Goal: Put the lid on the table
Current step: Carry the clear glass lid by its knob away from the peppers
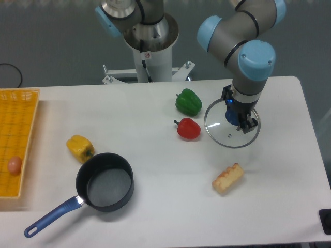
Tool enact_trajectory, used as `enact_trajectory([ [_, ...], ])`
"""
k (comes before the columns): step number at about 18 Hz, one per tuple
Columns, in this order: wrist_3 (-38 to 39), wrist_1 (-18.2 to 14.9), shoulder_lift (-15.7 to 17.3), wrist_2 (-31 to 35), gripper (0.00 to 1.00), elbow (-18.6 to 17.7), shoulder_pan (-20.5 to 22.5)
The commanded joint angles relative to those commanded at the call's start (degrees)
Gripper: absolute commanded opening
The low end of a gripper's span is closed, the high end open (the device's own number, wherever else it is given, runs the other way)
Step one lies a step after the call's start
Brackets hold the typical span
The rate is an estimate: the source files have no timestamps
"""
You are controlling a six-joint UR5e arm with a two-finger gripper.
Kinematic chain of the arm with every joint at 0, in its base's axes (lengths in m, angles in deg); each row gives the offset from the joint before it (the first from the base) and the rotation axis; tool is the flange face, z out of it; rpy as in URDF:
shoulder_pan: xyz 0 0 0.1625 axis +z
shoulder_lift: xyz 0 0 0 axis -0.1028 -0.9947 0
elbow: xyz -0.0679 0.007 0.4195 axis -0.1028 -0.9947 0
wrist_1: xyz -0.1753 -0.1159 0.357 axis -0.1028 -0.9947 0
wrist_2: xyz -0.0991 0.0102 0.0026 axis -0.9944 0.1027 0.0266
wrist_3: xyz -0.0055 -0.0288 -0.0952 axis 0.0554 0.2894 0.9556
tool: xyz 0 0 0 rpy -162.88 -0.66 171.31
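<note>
Where the hand (239, 117) grips, the lid (231, 124) gleams clear.

lid (219, 127): round clear glass, thin metal rim, dark blue knob | pose: roughly flat, held up above the tabletop | place: over right half of white table (155, 206), nearer its far edge

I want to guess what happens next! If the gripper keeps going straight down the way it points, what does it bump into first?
Probably the table, with the held lid: the gripper points down at the lid's blue knob, seemingly clamped on it. Under the lid is the white table.
</note>
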Motion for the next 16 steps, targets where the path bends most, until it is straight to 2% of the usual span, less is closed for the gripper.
enact_trajectory([
  [9,-0.2,0.2,0.1,-0.3,0.65,-0.4,0.9],
  [16,-7.8,0.8,-1.4,-0.1,0.65,-0.5,3.5],
])
